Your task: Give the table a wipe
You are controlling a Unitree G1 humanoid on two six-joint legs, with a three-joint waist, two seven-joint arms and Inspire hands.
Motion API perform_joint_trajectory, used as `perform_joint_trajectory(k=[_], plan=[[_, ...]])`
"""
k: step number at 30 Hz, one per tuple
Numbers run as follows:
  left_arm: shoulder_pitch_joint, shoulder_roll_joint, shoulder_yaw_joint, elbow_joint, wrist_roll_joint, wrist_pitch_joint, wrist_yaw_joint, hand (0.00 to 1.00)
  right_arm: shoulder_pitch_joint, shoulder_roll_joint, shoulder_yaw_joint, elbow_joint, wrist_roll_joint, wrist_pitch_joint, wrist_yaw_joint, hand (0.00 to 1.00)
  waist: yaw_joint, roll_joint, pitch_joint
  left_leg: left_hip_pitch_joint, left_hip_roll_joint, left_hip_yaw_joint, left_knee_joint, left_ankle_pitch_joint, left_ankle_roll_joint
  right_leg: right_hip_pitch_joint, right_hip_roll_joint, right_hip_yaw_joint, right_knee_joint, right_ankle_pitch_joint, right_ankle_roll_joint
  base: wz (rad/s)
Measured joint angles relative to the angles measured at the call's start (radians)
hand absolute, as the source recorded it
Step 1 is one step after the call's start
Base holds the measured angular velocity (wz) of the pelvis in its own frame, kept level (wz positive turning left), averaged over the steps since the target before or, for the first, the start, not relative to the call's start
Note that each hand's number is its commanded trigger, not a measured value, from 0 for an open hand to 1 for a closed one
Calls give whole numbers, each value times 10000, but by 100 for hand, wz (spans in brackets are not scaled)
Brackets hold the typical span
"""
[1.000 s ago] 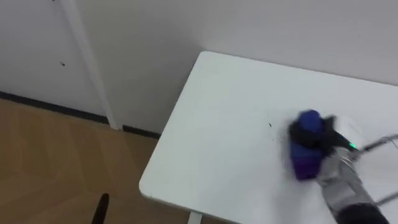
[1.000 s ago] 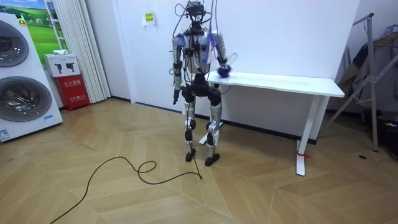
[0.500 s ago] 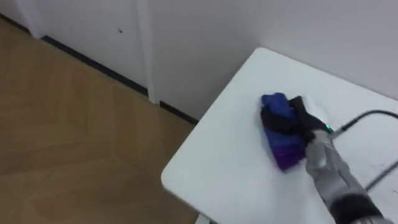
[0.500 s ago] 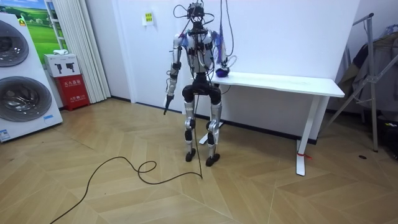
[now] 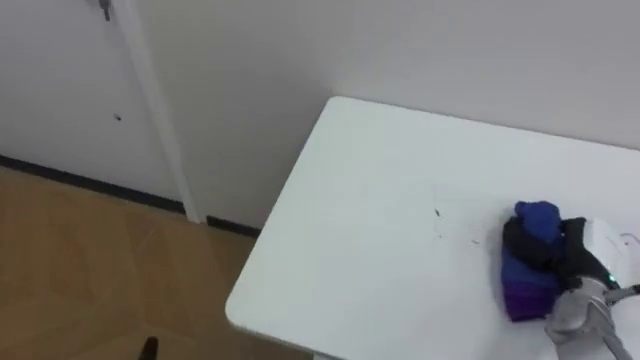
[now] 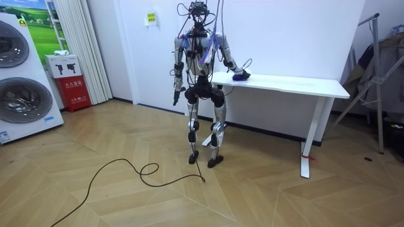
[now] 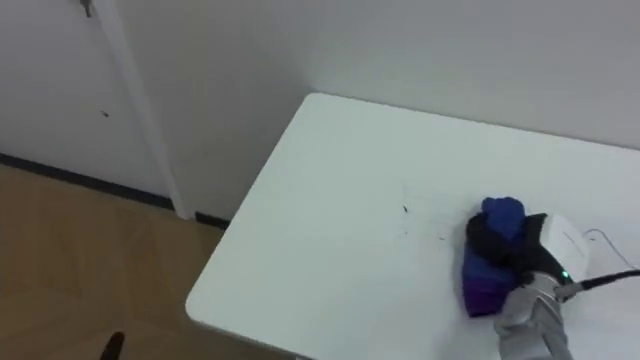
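The right hand (image 5: 588,258) runs out of the eye views at the bottom with its arm, and its dark fingers (image 5: 526,246) curl across the cloth (image 5: 527,288), gripping it. The left hand (image 6: 176,98) hangs by the robot's hip, too small to tell its state. The cloth is a bunched wad, bright blue above the fingers, purple below, on the white worktop (image 5: 370,230), in from its left end and nearer the front edge.

The right hand (image 5: 543,246) reaches forward, fingers curled on the cloth (image 5: 524,292); left hand (image 6: 176,99) hangs down.
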Motion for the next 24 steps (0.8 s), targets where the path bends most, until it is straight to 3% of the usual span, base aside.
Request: perform_joint_trajectory(k=[1, 2, 3, 4, 5, 7, 8, 10, 11, 12, 13, 14, 15, 16, 17, 18, 19, 20, 21, 22, 23, 24], plan=[[-570, -75, -137, 460, 5, -16, -45, 0, -702, 441, 737, -34, -473, 184, 470, 100, 203, -6, 106, -299, 231, 248, 380, -82, -38, -629, -274, -161, 1082, -249, 215, -72], [-797, -138, -140, 699, 1, -25, -81, 0, -983, 702, 1026, -52, -705, 221, 631, 100, 379, -57, 138, -469, 267, 253, 565, -126, -78, -930, -593, -252, 1768, -428, 334, -19], [-1244, -270, -136, 867, -1, -62, -192, 0, -1482, 1120, 1421, -15, -1192, 196, 897, 100, 745, -170, 220, -737, 325, 238, 899, -210, -182, -1229, -1434, -234, 2824, -821, 461, 12], [-1545, -325, -166, 799, 2, -221, -225, 0, -2018, 1243, 1721, 87, -1392, -14, 1029, 100, 1136, -279, 288, -1071, 455, 97, 1231, -291, -324, -1298, -2269, -204, 3229, -968, 518, 26], [-1585, -292, -213, 796, -32, -291, -225, 0, -2304, 1252, 1827, 225, -1456, -146, 1030, 100, 1238, -310, 277, -1285, 555, -78, 1394, -307, -408, -1281, -2601, -186, 3160, -964, 523, 49], [-1531, -9, -286, 772, -70, -273, -207, 0, -3098, 1140, 1838, 783, -1268, -378, 852, 100, 1495, -436, 219, -2043, 1033, -766, 1700, -159, -878, -1045, -3371, 297, 2095, -652, 774, 58], [-1524, 97, -290, 771, -72, -219, -204, 0, -3151, 1044, 1734, 890, -1154, -433, 800, 100, 1483, -446, 211, -2219, 1181, -981, 1750, -102, -1023, -912, -3422, 312, 1651, -447, 855, 61], [-1525, 576, -256, 717, -86, -148, -167, 0, -2975, 554, 1169, 1503, -725, -556, 741, 100, 1462, -580, 187, -2691, 2024, -1747, 1783, 204, -1775, -571, -3346, 107, -76, 540, 966, 54], [-1525, 787, -159, 700, -78, -130, -156, 0, -2814, 516, 772, 1486, -586, -721, 636, 100, 1396, -623, 189, -2743, 2264, -1899, 1730, 292, -2006, -551, -3244, -58, -298, 755, 1013, 32], [-1524, 1092, -30, 683, -96, -78, -153, 0, -2635, 348, 430, 1519, -352, -973, 535, 100, 1204, -690, 180, -2748, 2831, -2053, 1617, 490, -2458, -616, -2901, -280, -313, 997, 1112, 17], [-1470, 1422, 232, 652, -89, -89, -156, 0, -2331, 21, 357, 1609, -113, -1237, 524, 100, 1027, -712, 163, -2579, 3398, -2039, 1505, 633, -2585, -760, -2514, -380, 306, 639, 1848, 5], [-1412, 1487, 383, 607, -108, -99, -160, 0, -2136, -199, 309, 1612, -6, -1371, 508, 100, 978, -668, 177, -2449, 3705, -2011, 1442, 766, -2335, -857, -2282, -398, 783, 277, 1990, -11], [-1248, 1561, 693, 604, -154, -108, -188, 0, -1559, -647, 63, 1604, 69, -1532, 442, 100, 725, -675, 152, -2216, 4146, -1625, 1093, 1389, -1391, -1000, -1934, -444, 1421, -419, 1500, 6], [-1008, 1564, 792, 603, -187, -121, -223, 0, -912, -1139, -404, 1646, 84, -1539, 344, 100, 221, -739, 74, -2139, 4285, -1217, 813, 2109, -1209, -919, -1629, -587, 1511, -734, 1200, 22], [-859, 1561, 789, 605, -150, -113, -281, 0, -582, -1377, -697, 1749, 104, -1539, 266, 100, -32, -736, 48, -2132, 4268, -947, 889, 2230, -1339, -827, -1490, -671, 1419, -806, 1067, 40], [-603, 1568, 839, 602, 59, -64, -447, 0, 26, -1761, -1433, 1854, 228, -1515, 122, 100, -512, -769, -24, -2173, 4169, -414, 1140, 2174, -1386, -635, -1239, -861, 1122, -811, 943, 21], [-374, 1569, 909, 586, 165, -45, -540, 0, 489, -1923, -2072, 1970, 531, -1367, 12, 100, -742, -736, -49, -2179, 3939, -286, 1531, 1863, -1471, -502, -1031, -882, 793, -760, 573, 0], [-288, 1564, 908, 586, 170, -13, -610, 0, 624, -2020, -2306, 1969, 650, -1229, 7, 100, -824, -720, -45, -2169, 3775, -229, 1809, 1568, -1443, -412, -929, -880, 619, -701, 385, -51], [-213, 1504, 894, 584, 145, 33, -721, 0, 773, -2152, -2604, 1965, 782, -933, 17, 100, -867, -657, -43, -2158, 3289, -211, 2506, 814, -1316, -268, -702, -795, 247, -535, 102, -87], [-221, 1404, 858, 575, 114, 46, -738, 0, 781, -2144, -2657, 1765, 785, -642, 73, 100, -883, -527, -17, -2136, 2615, -169, 3144, 67, -1196, -183, -435, -475, -46, -389, -139, -97], [-247, 1334, 822, 575, 119, 46, -740, 0, 757, -2096, -2619, 1554, 783, -515, 157, 100, -844, -451, -25, -2118, 2278, -163, 3309, -243, -1065, -174, -339, -323, -116, -343, -167, -110], [-393, 1167, 723, 588, 114, 44, -739, 0, 637, -1867, -2390, 987, 662, -179, 308, 100, -650, -276, -24, -2090, 1642, -90, 3355, -718, -671, -265, -132, 132, -111, -272, -116, -133]])
